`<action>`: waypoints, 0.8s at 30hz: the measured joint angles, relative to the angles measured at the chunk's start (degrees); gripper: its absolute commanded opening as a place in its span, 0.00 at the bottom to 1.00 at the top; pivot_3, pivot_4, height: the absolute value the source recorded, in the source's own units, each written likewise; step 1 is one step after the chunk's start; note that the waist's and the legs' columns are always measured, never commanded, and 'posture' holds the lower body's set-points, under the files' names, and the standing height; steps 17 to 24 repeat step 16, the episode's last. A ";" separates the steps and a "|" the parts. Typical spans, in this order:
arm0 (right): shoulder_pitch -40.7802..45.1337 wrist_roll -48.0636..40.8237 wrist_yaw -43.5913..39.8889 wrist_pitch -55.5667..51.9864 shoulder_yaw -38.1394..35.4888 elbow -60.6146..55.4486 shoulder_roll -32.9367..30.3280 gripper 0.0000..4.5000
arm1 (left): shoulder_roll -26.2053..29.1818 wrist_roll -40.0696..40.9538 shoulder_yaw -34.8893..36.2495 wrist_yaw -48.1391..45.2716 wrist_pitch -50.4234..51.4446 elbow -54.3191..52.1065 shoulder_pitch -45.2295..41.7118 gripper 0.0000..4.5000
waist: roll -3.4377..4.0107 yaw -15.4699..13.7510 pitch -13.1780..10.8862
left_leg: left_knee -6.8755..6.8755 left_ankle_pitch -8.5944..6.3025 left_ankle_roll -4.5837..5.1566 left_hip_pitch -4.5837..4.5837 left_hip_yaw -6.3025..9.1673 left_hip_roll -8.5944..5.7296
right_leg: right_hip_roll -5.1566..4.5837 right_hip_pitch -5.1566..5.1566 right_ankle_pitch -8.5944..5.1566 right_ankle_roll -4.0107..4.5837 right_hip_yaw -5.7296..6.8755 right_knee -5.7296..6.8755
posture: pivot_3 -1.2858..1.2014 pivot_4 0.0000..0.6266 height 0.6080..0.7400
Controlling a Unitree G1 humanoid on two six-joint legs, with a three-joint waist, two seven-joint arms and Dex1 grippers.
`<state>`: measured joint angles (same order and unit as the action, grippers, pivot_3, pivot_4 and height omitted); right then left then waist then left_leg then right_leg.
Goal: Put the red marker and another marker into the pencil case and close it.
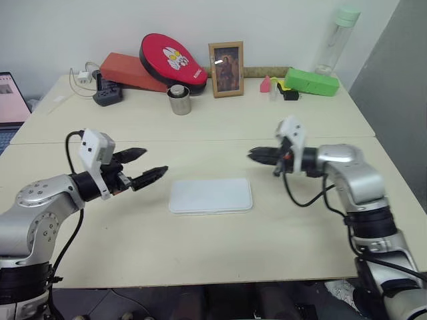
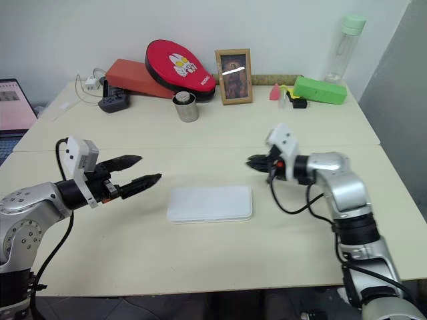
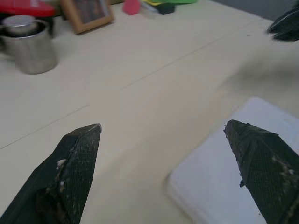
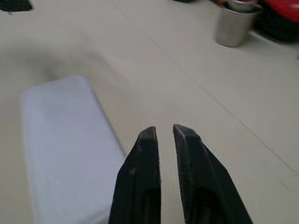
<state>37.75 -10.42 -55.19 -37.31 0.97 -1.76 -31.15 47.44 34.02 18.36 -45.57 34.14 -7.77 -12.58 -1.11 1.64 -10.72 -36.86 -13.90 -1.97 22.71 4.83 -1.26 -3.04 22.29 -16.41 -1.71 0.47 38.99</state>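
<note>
Pencil case [image 1: 211,196]: you've got it lying flat on the near table [image 1: 200,260], lid down, roughly midway between your two arms. White, rounded corners, long side running left to right.

Markers: can't spot the red one or the purple one anywhere on the tabletop, so no telling where they sit with the lid shut.

Left gripper [image 1: 148,165]: hanging just off the case's left end, above the table, not touching it. Fingers spread wide with nothing between them; your left wrist view has one finger [image 3: 74,168] over bare table and the other over the case's corner.

Right gripper [image 1: 257,155]: up off the table beyond the case's right end, pointing left towards the middle. Your right wrist view has the two fingers [image 4: 140,182] nearly together with a thin slit between them, holding nothing.

Seam: a line runs across where the near table meets the far table [image 1: 220,120], just behind both grippers.

Metal cup [image 1: 179,99]: standing upright on the far table, left of centre.

Picture frame [image 1: 226,69]: upright against the wall, just right of the cup.

Red pad [image 1: 173,59]: leaning behind the cup, overlapping an orange-red block [image 1: 127,71].

Green box [image 1: 310,82]: far right, near the wall.

Bottle [image 1: 337,40]: clear with a pale green cap, standing behind the green box.

Laptop [image 1: 10,99]: at your far left edge, screen lit.
</note>
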 measured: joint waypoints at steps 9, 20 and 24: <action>-6.57 -2.65 2.62 -3.78 -3.61 -2.46 -5.35 0.75 | 2.03 -4.23 2.03 -1.46 -6.03 10.60 -2.29 1.00 | 0.00 0.08 0.00 | 0.01 0.00 0.01 0.05 -0.03 0.05 | -0.03 0.02 0.00 0.00 -0.01 0.00 | 0.52 0.24 1.00; -7.82 -5.14 4.36 -5.79 -3.61 -6.13 -5.43 0.99 | 1.77 -4.97 2.01 -2.66 -6.08 10.69 -1.97 1.00 | 0.00 0.16 0.00 | -0.01 0.00 0.01 0.05 -0.02 0.05 | -0.03 0.02 0.00 -0.01 0.00 0.01 | 0.52 0.24 1.00; -7.82 -5.14 4.36 -5.79 -3.61 -6.13 -5.43 0.99 | 1.77 -4.97 2.01 -2.66 -6.08 10.69 -1.97 1.00 | 0.00 0.16 0.00 | -0.01 0.00 0.01 0.05 -0.02 0.05 | -0.03 0.02 0.00 -0.01 0.00 0.01 | 0.52 0.24 1.00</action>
